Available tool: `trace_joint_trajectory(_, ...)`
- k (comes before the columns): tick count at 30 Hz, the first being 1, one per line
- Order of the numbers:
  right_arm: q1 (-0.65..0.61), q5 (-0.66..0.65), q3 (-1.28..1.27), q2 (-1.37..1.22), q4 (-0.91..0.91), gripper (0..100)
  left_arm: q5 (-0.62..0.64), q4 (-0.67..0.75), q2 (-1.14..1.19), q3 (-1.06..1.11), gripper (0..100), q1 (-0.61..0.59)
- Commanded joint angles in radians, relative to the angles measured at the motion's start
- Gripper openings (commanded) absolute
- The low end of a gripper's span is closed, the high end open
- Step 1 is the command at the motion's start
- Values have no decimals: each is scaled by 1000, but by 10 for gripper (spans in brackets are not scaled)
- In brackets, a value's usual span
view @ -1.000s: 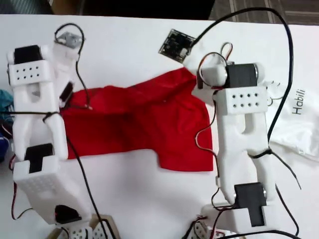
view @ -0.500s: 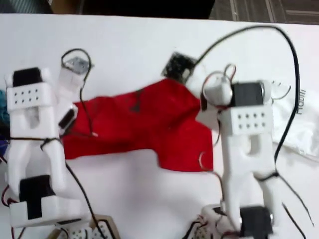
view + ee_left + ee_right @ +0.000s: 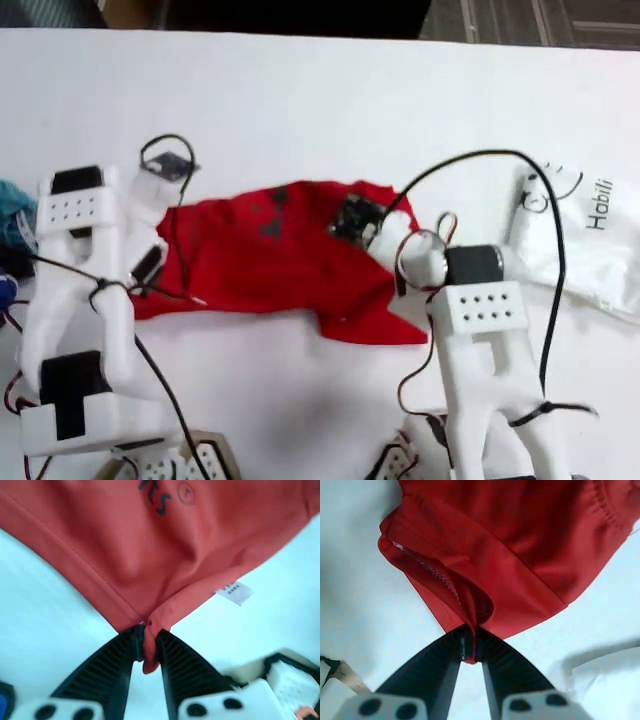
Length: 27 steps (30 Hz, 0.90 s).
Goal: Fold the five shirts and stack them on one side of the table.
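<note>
A red shirt (image 3: 285,260) lies bunched in a narrow band across the middle of the white table (image 3: 300,110). My left gripper (image 3: 160,228) is at the shirt's left end. In the left wrist view it (image 3: 147,649) is shut on a hem fold of the red shirt (image 3: 165,545), next to a white care tag (image 3: 234,591). My right gripper (image 3: 390,238) is at the shirt's right end. The right wrist view has it (image 3: 469,650) shut on a doubled seam edge of the red cloth (image 3: 520,540). Dark print shows on the shirt (image 3: 272,212).
A white garment (image 3: 590,240) with dark lettering lies at the right edge of the table. Teal and blue cloth (image 3: 12,215) pokes in at the left edge. Cables loop over both arms. The far half of the table is bare white.
Both grippers have pulled toward the near side with the shirt's far edge in them. The red shirt is now folded over itself into a narrower band.
</note>
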<state>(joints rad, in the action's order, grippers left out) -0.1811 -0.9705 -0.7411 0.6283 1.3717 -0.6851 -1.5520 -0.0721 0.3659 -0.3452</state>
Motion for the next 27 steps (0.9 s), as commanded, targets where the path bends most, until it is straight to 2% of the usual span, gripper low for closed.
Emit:
trace_joint_trajectory(1,12,6,-38,31,-67,21,-5,61,-51,4,24,-9)
trace_joint_trajectory(7,13,6,-68,33,-90,21,-3,92,-51,-10,24,-9)
trace_joint_trajectory(16,56,-34,132,-24,-130,21,3,61,-46,-166,24,-5)
trace_joint_trajectory(21,85,-26,132,-162,-151,21,5,80,43,-168,24,-9)
trace_joint_trajectory(27,137,-37,109,-157,-134,21,-3,63,118,-160,24,-58)
